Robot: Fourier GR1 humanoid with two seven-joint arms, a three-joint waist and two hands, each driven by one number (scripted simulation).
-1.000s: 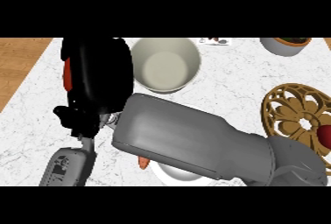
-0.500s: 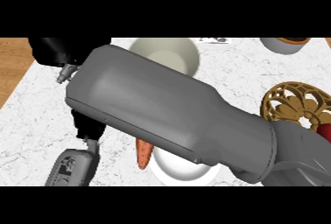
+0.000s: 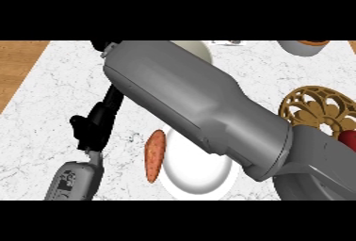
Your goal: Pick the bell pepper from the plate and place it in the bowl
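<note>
My right forearm [image 3: 201, 108] crosses the view from lower right to upper left and fills about a third of it. Only a black sliver of the right hand [image 3: 104, 45] shows at the upper left edge, and what it holds is hidden. No bell pepper is visible. The white bowl [image 3: 200, 48] peeks out behind the forearm at the top. The white plate [image 3: 201, 176] lies at the lower middle, partly under the forearm. An orange-red elongated vegetable [image 3: 154, 155] lies beside its left rim. My left hand [image 3: 96, 120] rests open at the left, fingers up.
A gold openwork trivet [image 3: 321, 109] lies at the right with a red thing [image 3: 348, 139] beside it. Another bowl [image 3: 306, 46] sits at the top right. The wooden counter edge [image 3: 17, 66] runs along the far left.
My right forearm has swung up and to the left, now covering most of the bowl. Its hand, which had something red beside it a second ago, has slid almost out of view.
</note>
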